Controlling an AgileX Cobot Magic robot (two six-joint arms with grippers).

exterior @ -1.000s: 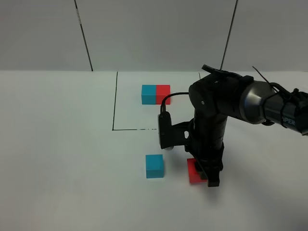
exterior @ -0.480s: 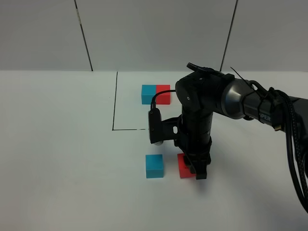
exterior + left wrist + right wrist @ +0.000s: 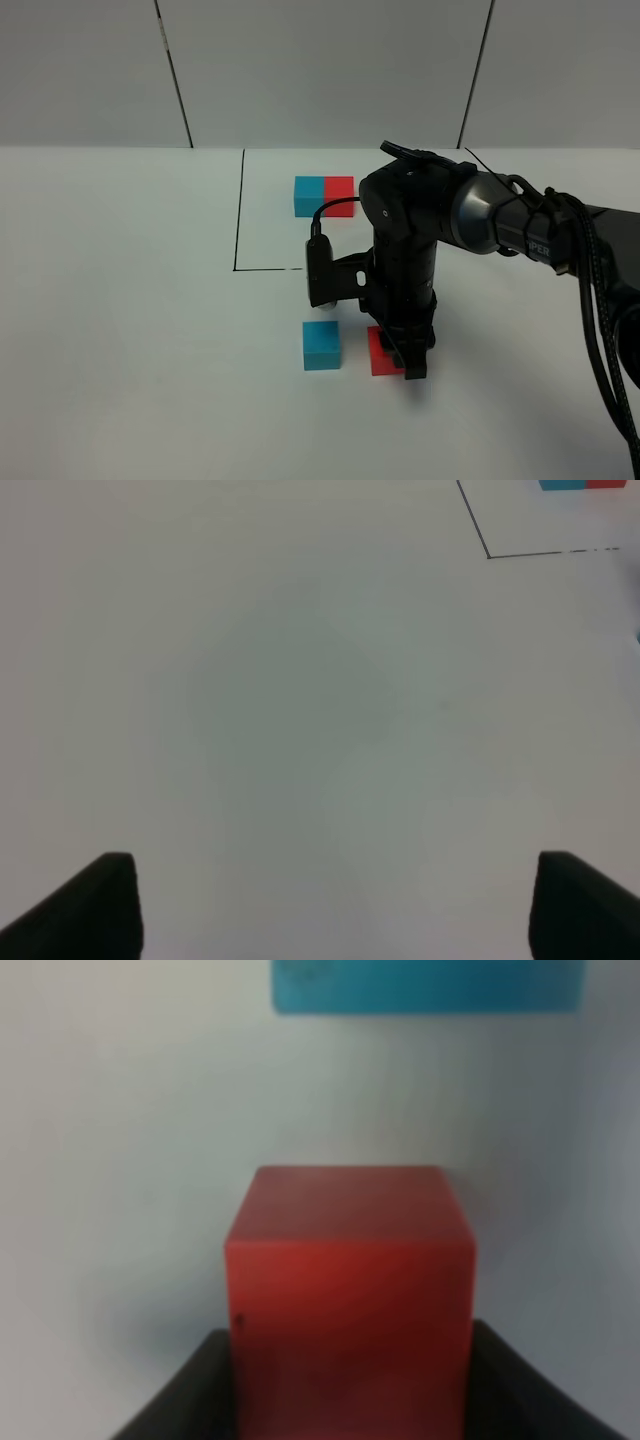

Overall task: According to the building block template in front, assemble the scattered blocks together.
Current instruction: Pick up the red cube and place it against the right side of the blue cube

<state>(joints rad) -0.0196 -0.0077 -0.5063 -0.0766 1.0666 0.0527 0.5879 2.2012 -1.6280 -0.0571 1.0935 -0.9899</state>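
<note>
My right gripper [image 3: 408, 368] has its fingers shut tight on the red cube and holds it. The red cube [image 3: 380, 352] sits between my tips, touching them. The cyan cube [image 3: 322, 346] lies straight past it, a small gap between. My left gripper [image 3: 332, 865], fingers apart, is farther away.

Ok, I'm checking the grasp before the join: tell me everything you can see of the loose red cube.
The red cube is a plain matte block, evenly red, with a tiny dark speck on one face. It stands square, clamped between the dark fingers of the right end effector, which hides part of it from the high camera. The cyan cube lies to its left, apart. Whether it touches the table is unclear.
</note>
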